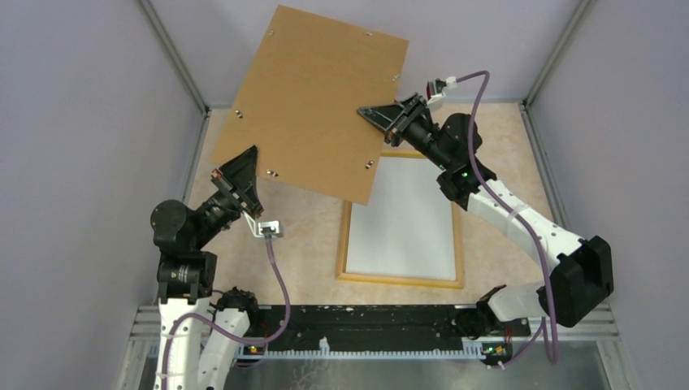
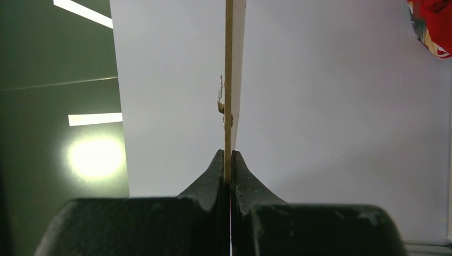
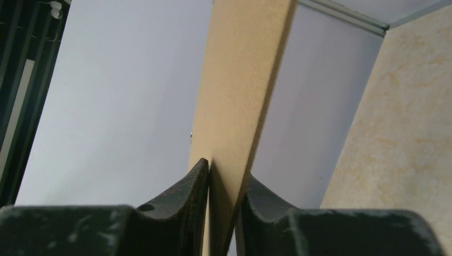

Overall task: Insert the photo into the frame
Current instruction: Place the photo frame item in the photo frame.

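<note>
The frame point(image 1: 344, 244) lies flat on the table with its pale wood back up. Inside it rests the photo point(image 1: 402, 219), plain white back up. A brown fibreboard backing panel point(image 1: 317, 97) hangs tilted in the air over the frame's far end. My left gripper point(image 1: 246, 154) is shut on the panel's lower left edge; in the left wrist view that gripper point(image 2: 228, 156) pinches the thin panel edge point(image 2: 228, 80). My right gripper point(image 1: 367, 112) grips the panel's right edge. The right wrist view shows that gripper point(image 3: 224, 172) with the panel point(image 3: 240, 80) slanting between its fingers, both touching it.
Pale lilac walls close in the table point(image 1: 309, 236) on the left, right and far side. A black rail point(image 1: 366, 321) with both arm bases runs along the near edge. Small metal tabs dot the panel's rim.
</note>
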Controlling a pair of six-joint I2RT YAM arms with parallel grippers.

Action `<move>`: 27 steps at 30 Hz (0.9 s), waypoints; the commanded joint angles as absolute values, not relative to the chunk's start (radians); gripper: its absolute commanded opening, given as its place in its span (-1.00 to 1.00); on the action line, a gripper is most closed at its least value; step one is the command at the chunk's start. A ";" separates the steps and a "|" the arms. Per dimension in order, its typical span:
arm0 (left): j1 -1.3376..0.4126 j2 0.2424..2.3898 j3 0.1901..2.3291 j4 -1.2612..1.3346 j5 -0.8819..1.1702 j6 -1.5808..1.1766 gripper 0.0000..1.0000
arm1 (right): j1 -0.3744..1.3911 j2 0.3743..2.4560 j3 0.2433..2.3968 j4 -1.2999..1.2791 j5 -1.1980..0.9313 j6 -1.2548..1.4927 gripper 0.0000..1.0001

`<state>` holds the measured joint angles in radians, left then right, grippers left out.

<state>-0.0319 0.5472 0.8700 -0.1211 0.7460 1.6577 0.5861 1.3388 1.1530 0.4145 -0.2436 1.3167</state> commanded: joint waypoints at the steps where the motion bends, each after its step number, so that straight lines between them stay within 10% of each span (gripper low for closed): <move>1: -0.029 0.531 0.927 -0.052 0.776 1.664 -1.00 | 0.582 1.340 1.213 0.538 -0.288 1.312 -0.73; 3: -0.029 0.531 0.927 -0.093 0.790 1.667 -1.00 | 0.583 1.324 1.214 0.530 -0.276 1.285 -0.89; 7: -0.029 0.530 0.917 -0.160 0.809 1.662 0.21 | 0.573 1.295 1.217 0.464 -0.263 1.228 -1.00; 13: -0.030 0.542 0.915 -0.179 0.785 1.598 0.96 | 0.510 1.282 1.100 0.613 -0.294 1.298 -1.00; 27: -0.028 0.868 1.197 -0.702 0.723 1.056 0.97 | 0.150 1.148 0.920 0.329 -0.744 1.174 -1.00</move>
